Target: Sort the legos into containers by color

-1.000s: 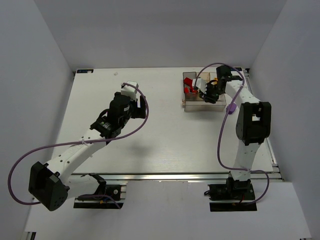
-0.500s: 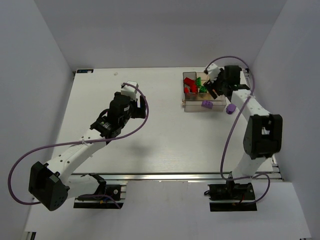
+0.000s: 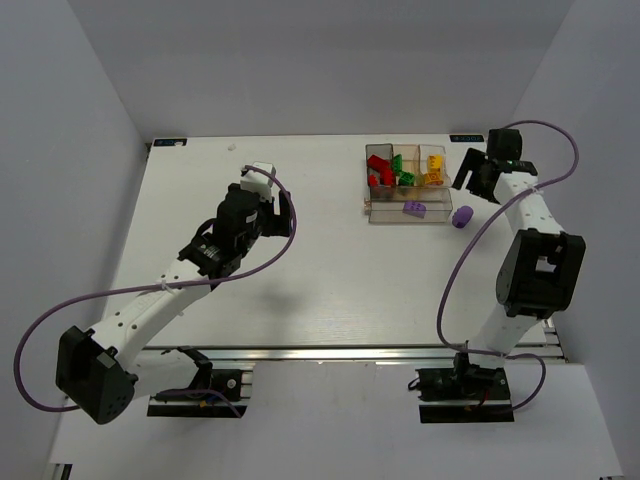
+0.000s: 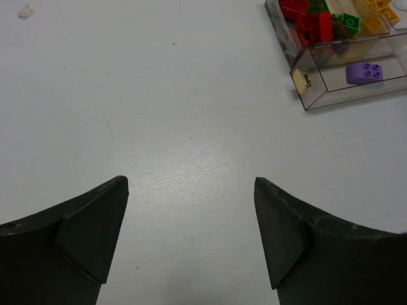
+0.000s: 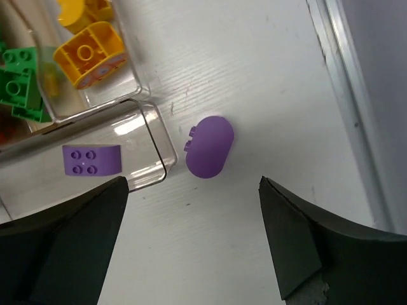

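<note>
The containers (image 3: 372,200) stand at the back right: three bins in a row with a shallow front tray. Red legos (image 3: 380,174), green legos (image 3: 403,170) and yellow legos (image 3: 433,168) fill one bin each. One purple lego (image 3: 414,209) lies in the tray (image 5: 159,149), and a rounded purple lego (image 3: 461,218) lies on the table just right of it. My right gripper (image 3: 476,182) hovers open above that rounded purple lego (image 5: 210,147), holding nothing. My left gripper (image 3: 280,206) hangs open over bare table left of the containers (image 4: 305,95).
An aluminium rail (image 5: 343,82) marks the table's right edge, close to the rounded purple lego. White walls enclose the table on the left, back and right. A small scrap (image 4: 25,11) lies on the table far left.
My right gripper has opened and drawn back from over the bins toward the right rear. A purple lego now shows in the front tray. The left arm has not moved.
</note>
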Motion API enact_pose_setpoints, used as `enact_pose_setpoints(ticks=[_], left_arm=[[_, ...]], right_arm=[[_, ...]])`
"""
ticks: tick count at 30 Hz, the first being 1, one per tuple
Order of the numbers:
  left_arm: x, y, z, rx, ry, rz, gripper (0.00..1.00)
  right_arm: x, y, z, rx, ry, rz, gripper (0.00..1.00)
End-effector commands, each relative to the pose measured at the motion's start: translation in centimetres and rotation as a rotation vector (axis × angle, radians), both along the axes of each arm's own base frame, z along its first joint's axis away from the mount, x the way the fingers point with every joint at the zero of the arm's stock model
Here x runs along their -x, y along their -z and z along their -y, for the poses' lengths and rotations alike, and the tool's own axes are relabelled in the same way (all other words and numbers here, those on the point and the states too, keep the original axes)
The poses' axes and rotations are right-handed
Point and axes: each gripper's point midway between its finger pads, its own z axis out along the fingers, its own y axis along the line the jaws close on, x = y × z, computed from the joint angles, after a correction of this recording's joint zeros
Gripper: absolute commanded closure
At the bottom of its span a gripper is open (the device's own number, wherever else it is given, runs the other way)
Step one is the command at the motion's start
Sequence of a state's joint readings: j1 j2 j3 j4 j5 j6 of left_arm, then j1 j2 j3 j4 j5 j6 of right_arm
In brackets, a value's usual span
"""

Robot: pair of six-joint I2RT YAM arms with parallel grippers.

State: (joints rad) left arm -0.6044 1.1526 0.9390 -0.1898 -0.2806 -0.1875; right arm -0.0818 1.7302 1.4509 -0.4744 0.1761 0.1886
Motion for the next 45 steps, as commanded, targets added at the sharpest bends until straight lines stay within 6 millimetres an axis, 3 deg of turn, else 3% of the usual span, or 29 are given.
enact_pose_setpoints(ticks=[1,5,11,25,31,34,41,45], left_arm=[[0.4,-1.1,-0.1,0.024,0.009,0.030,0.11],[0.4,-1.0,-0.1,0.019,0.007,0.029,0.11],[0.3,-0.9,-0.2,0.014,0.004,0.026,0.11],[0.0,-0.1,-0.2,-0.005,-0.008,0.010,0.11],[0.0,-0.2,-0.4,-0.004,-0.012,0.014,0.11],[0.0,-0.2,-0.3,-0.005,-0.011,0.012,0.11],[0.0,-0.3,-0.4,-0.004,-0.013,0.017,0.11],[0.1,-0.4,-0.3,-0.001,-0.010,0.017,0.11]], right_arm=[[0.5,0.9,1.4,-0.099,0.208,-0.054,0.11],[0.2,4.1,1.7,-0.161,0.278,-0.107,0.11],[-0.1,6.9,2.1,-0.216,0.349,-0.143,0.23],[-2.3,11.0,2.0,-0.278,0.322,-0.211,0.22],[-2.0,11.6,2.2,-0.285,0.330,-0.225,0.30],[-1.9,11.5,2.3,-0.291,0.323,-0.225,0.39],[-1.4,10.1,3.0,-0.295,0.329,-0.198,0.75],[-2.0,6.4,4.2,-0.223,0.250,-0.076,0.92]])
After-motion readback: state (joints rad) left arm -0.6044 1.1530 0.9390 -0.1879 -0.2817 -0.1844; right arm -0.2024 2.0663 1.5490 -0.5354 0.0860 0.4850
